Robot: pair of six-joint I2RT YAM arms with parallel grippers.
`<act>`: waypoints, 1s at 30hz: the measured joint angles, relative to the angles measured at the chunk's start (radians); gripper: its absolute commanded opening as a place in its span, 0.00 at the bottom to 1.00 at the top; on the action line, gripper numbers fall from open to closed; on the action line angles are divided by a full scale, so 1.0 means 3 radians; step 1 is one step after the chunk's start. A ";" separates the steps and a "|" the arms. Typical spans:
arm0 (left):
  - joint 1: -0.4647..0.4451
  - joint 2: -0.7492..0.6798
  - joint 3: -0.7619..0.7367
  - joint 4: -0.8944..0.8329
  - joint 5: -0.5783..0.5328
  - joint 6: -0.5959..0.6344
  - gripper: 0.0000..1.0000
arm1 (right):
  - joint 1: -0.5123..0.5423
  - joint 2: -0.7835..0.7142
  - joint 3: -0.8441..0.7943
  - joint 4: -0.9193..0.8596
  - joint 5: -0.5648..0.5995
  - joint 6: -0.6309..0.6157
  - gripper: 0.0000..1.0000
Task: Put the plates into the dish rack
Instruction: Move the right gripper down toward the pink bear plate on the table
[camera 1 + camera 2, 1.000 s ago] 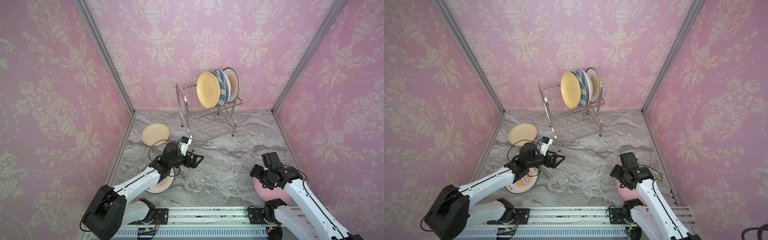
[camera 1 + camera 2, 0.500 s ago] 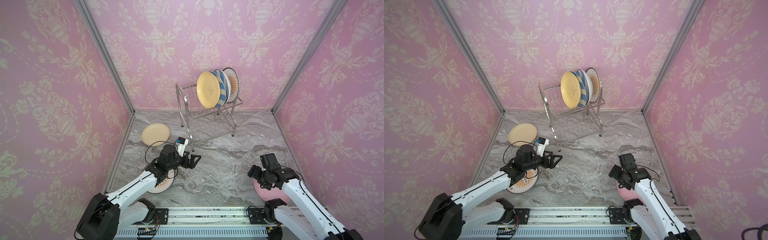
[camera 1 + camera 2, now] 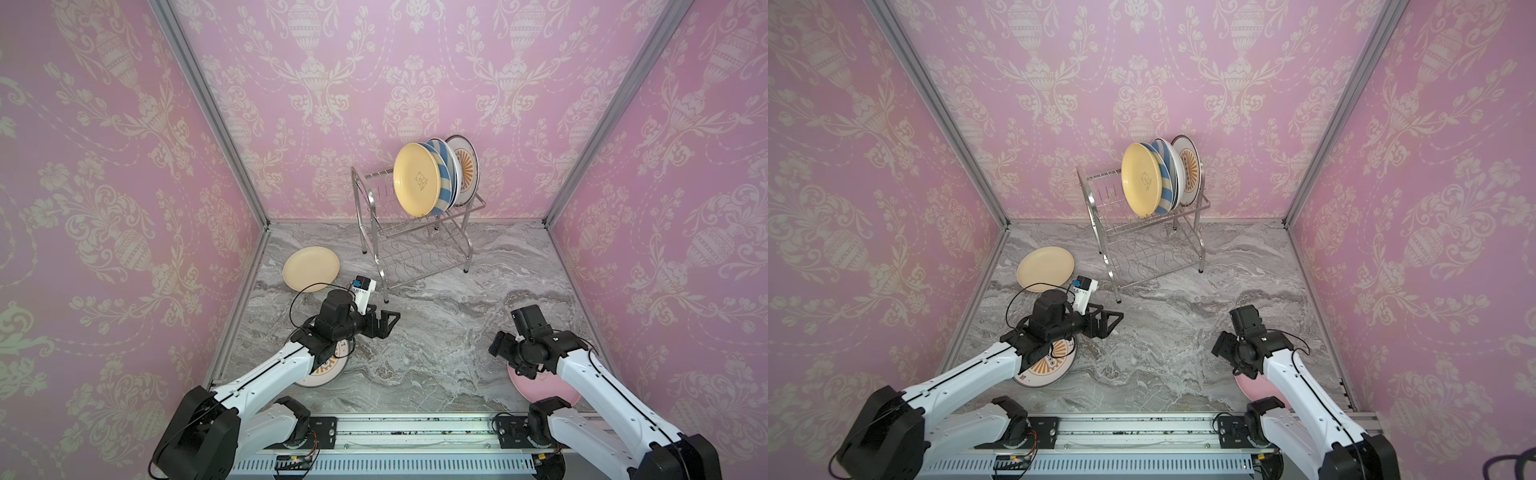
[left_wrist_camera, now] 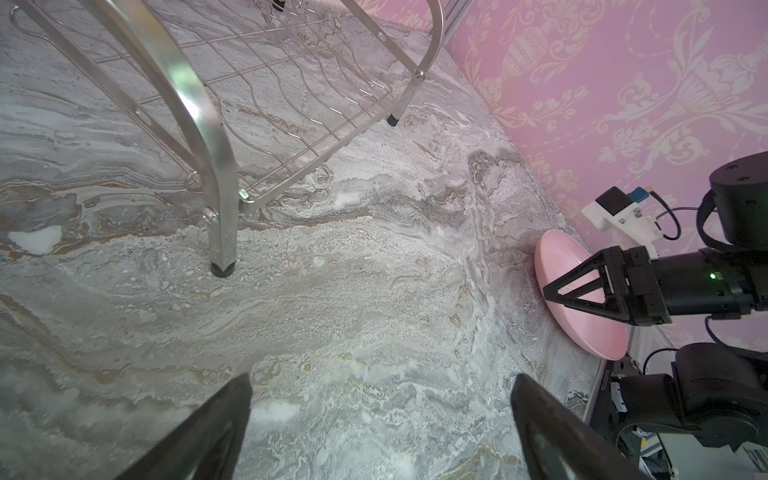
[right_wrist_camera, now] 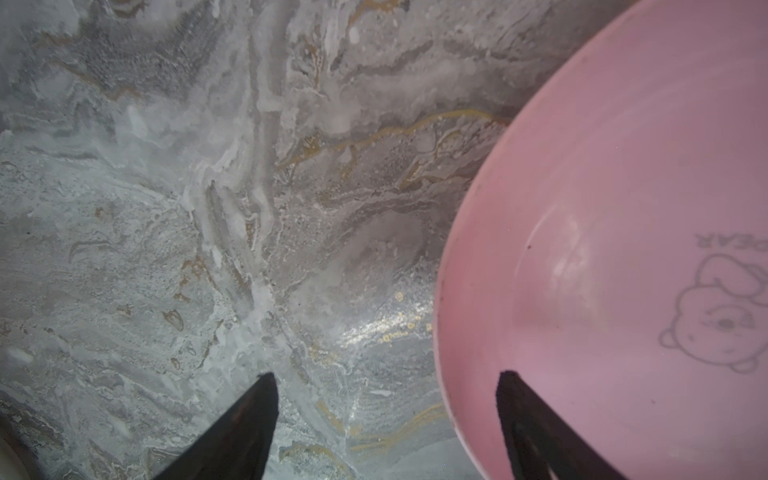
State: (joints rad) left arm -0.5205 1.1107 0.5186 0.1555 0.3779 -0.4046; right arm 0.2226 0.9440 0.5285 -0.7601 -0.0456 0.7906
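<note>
Right gripper [image 5: 385, 376] spread wide and empty, one finger over the pink plate [image 5: 602, 249], one over bare marble table [image 5: 166, 249], straddling the rim! Plate lies flat, near right, well apart from the dish rack [image 3: 419, 257]. Stiff, glossy, likely slippery, breakable: I'd pinch the rim. Against a second ago, that gripper has edged slightly inward.

dish rack [image 3: 422, 251]: rear centre | racked plates [image 3: 417, 179]: upper shelf [image 3: 449, 212] | side plate [image 3: 311, 268]: left of rack | near edge: left plate [image 3: 328, 370], right plate [image 3: 540, 392]
</note>
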 measured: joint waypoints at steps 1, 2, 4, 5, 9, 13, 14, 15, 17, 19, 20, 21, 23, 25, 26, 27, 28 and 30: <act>0.0000 -0.0001 0.0000 -0.0005 -0.0001 0.0008 0.99 | 0.0010 0.0028 0.0000 0.0008 0.0001 -0.0001 0.84; 0.0000 -0.0001 0.0000 -0.0011 -0.0003 0.0011 0.99 | 0.0019 0.0052 -0.0001 0.0019 0.0003 0.0000 0.84; 0.0000 -0.0009 0.0000 -0.0032 -0.0013 0.0020 0.99 | 0.0032 0.0093 -0.0001 0.0050 0.0003 0.0000 0.84; 0.0000 -0.0014 0.0000 -0.0043 -0.0023 0.0024 0.99 | 0.0041 0.0113 0.0000 0.0071 0.0003 0.0000 0.84; 0.0000 -0.0038 0.0001 -0.0078 -0.0062 0.0064 0.99 | 0.0088 0.0233 0.0000 0.0188 -0.0001 0.0000 0.84; 0.0000 -0.0038 0.0001 -0.0081 -0.0072 0.0075 0.99 | 0.0182 0.0459 0.0018 0.0318 0.0005 0.0000 0.84; 0.0000 -0.0038 0.0001 -0.0081 -0.0072 0.0079 0.99 | 0.0209 0.0525 0.0033 0.0354 0.0004 0.0000 0.84; 0.0000 -0.0038 0.0001 -0.0083 -0.0074 0.0083 0.99 | 0.0235 0.0589 0.0056 0.0384 0.0001 -0.0001 0.84; 0.0000 -0.0039 0.0001 -0.0086 -0.0074 0.0084 0.99 | 0.0291 0.0727 0.0130 0.0454 0.0001 -0.0003 0.84; 0.0000 -0.0045 0.0001 -0.0092 -0.0078 0.0086 0.99 | 0.0338 0.0867 0.0221 0.0559 -0.0008 -0.0003 0.84; 0.0000 -0.0051 0.0001 -0.0095 -0.0084 0.0089 0.99 | 0.0361 0.0931 0.0264 0.0614 -0.0017 -0.0003 0.84; 0.0000 -0.0062 0.0001 -0.0107 -0.0088 0.0095 1.00 | 0.0393 0.1013 0.0322 0.0682 -0.0028 -0.0001 0.84; 0.0000 -0.0085 0.0001 -0.0136 -0.0098 0.0100 0.99 | 0.0476 0.1194 0.0446 0.0809 -0.0045 -0.0001 0.84; 0.0000 -0.0112 0.0001 -0.0173 -0.0121 0.0112 0.99 | 0.0580 0.1425 0.0596 0.0963 -0.0090 -0.0001 0.85; 0.0000 -0.0121 0.0001 -0.0186 -0.0128 0.0123 0.99 | 0.0632 0.1537 0.0668 0.1043 -0.0122 -0.0001 0.85; 0.0001 -0.0132 0.0001 -0.0202 -0.0149 0.0134 0.99 | 0.0692 0.1680 0.0753 0.1146 -0.0160 -0.0001 0.85; 0.0001 -0.0142 0.0001 -0.0223 -0.0156 0.0140 0.99 | 0.0746 0.1816 0.0834 0.1245 -0.0203 -0.0001 0.84; 0.0001 -0.0161 0.0001 -0.0254 -0.0173 0.0159 0.99 | 0.0844 0.2066 0.1021 0.1391 -0.0273 -0.0001 0.84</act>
State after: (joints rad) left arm -0.5201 1.0622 0.5190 0.0792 0.3260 -0.3569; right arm 0.4759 1.5639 0.8349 -0.3428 -0.1276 0.7902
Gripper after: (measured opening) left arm 0.994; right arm 0.844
